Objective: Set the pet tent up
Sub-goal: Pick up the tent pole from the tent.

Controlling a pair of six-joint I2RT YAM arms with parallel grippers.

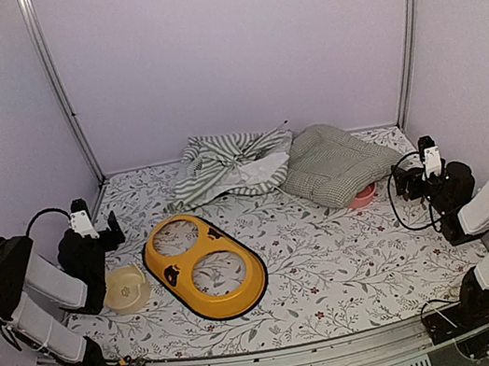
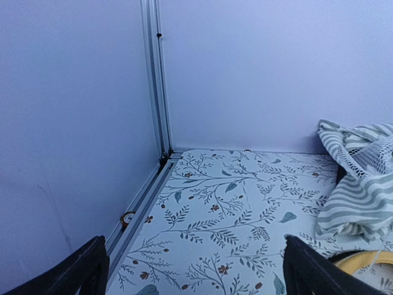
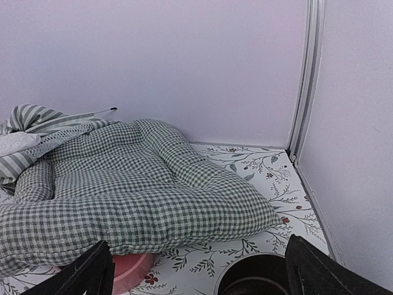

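The pet tent (image 1: 227, 165) lies collapsed in a heap of green-and-white striped fabric and white mesh at the back middle of the table. A thin pole end sticks out of it at the top right. Its striped folds show at the right of the left wrist view (image 2: 359, 178) and at the far left of the right wrist view (image 3: 31, 132). My left gripper (image 1: 106, 229) hovers at the table's left side, open and holding nothing (image 2: 193, 270). My right gripper (image 1: 407, 180) hovers at the right side, likewise open and holding nothing (image 3: 196, 270). Both are well apart from the tent.
A green-checked cushion (image 1: 336, 165) lies right of the tent, over a pink bowl (image 1: 362, 195). A yellow double-bowl feeder (image 1: 204, 264) sits front left of centre, with a cream bowl (image 1: 126, 289) to its left. A dark bowl (image 3: 264, 279) is just below my right gripper. Walls enclose three sides.
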